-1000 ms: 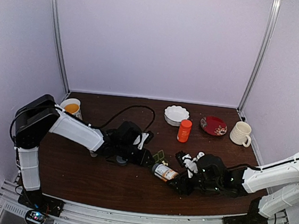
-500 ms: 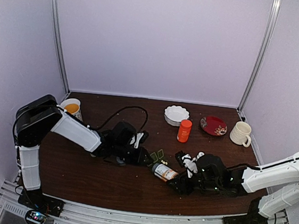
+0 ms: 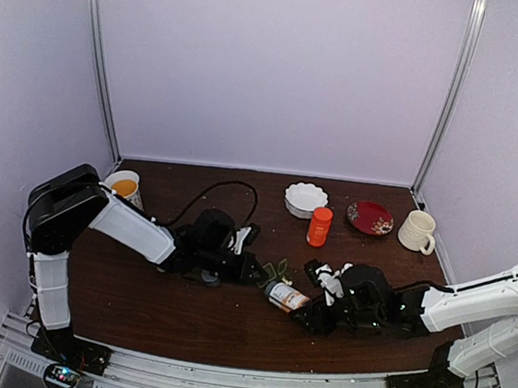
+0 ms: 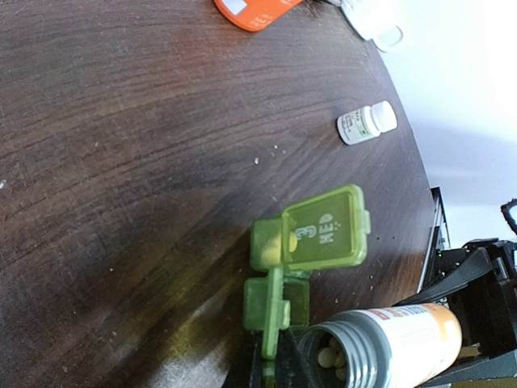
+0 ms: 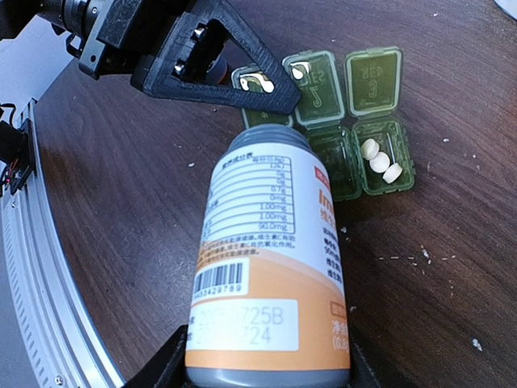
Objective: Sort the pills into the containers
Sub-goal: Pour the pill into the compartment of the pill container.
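The green pill box [image 5: 355, 121] lies with its three lids up, also seen from above [image 3: 276, 270]. Three white pills [image 5: 380, 162] rest in its right-hand cell. My left gripper [image 4: 275, 370] is shut on the edge-on lid [image 4: 273, 315] of the nearest cell. Its black fingers [image 5: 218, 65] reach in from the left. My right gripper [image 5: 266, 380] is shut on the labelled bottle [image 5: 271, 259]. The bottle lies tilted, its uncapped grey mouth [image 4: 339, 360] next to the box, with pills inside.
An orange bottle [image 3: 319, 226], a white bowl [image 3: 306, 199], a red plate [image 3: 370, 217] and a cream mug [image 3: 417, 231] stand at the back. A cup of orange liquid [image 3: 124, 185] sits back left. A small white bottle [image 4: 366, 124] lies beyond the box.
My left gripper has drawn back slightly to the left and its jaws have closed on the lid. The right arm and the bottle have barely moved.
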Action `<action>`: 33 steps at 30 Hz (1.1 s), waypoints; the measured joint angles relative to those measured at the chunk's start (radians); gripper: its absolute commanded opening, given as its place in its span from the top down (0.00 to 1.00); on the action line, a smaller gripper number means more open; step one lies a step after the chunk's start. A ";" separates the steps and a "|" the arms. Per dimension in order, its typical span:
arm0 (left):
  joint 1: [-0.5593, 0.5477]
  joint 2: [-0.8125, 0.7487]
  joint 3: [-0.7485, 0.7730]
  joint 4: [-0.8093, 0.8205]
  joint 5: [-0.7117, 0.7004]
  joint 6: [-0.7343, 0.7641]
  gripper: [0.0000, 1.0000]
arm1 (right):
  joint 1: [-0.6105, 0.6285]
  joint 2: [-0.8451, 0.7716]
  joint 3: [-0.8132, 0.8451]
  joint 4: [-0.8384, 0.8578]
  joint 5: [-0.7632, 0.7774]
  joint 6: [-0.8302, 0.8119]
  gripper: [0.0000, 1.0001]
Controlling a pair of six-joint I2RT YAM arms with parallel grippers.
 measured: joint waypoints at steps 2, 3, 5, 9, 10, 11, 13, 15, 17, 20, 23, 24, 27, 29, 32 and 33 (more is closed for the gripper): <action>0.000 0.001 -0.001 0.003 0.003 0.000 1.00 | 0.000 -0.011 0.004 -0.021 0.000 -0.002 1.00; 0.000 0.002 -0.001 0.006 0.006 0.001 1.00 | 0.000 -0.017 0.009 -0.034 0.000 -0.003 1.00; 0.000 0.005 -0.001 0.010 0.010 0.004 1.00 | 0.000 -0.032 0.019 -0.053 0.000 -0.005 1.00; 0.000 0.014 -0.001 0.014 0.017 0.014 1.00 | 0.000 -0.073 0.030 -0.067 -0.001 -0.011 1.00; 0.000 0.020 -0.001 0.016 0.017 0.018 1.00 | 0.000 -0.083 0.030 -0.067 -0.001 -0.011 1.00; 0.000 0.026 -0.001 0.016 0.017 0.021 1.00 | 0.000 -0.090 0.030 -0.067 -0.001 -0.011 1.00; 0.000 0.035 -0.001 0.018 0.017 0.027 1.00 | 0.000 -0.097 0.030 -0.066 0.000 -0.010 1.00; 0.000 0.039 -0.001 0.015 0.017 0.034 1.00 | 0.000 -0.082 0.032 -0.073 0.000 -0.010 1.00; 0.000 0.040 -0.001 0.014 0.016 0.042 1.00 | 0.000 -0.049 0.046 -0.103 -0.001 -0.010 1.00; 0.008 0.040 -0.001 0.017 0.015 0.054 1.00 | 0.000 -0.016 0.082 -0.134 -0.005 -0.012 1.00; 0.011 0.040 -0.001 0.021 0.017 0.057 1.00 | 0.000 -0.019 0.095 -0.152 -0.004 -0.014 1.00; 0.011 0.040 -0.002 0.025 0.020 0.058 1.00 | 0.000 -0.024 0.095 -0.164 -0.002 -0.014 1.00; 0.010 0.040 -0.003 0.037 0.029 0.058 1.00 | 0.000 -0.042 0.095 -0.194 0.008 -0.018 1.00; 0.010 0.039 -0.003 0.040 0.037 0.057 1.00 | 0.000 -0.046 0.097 -0.213 0.011 -0.021 1.00; 0.010 0.035 -0.003 0.041 0.045 0.057 1.00 | 0.000 -0.045 0.099 -0.244 0.012 -0.025 1.00; 0.010 0.032 -0.003 0.041 0.047 0.057 1.00 | 0.000 -0.045 0.100 -0.249 0.012 -0.025 1.00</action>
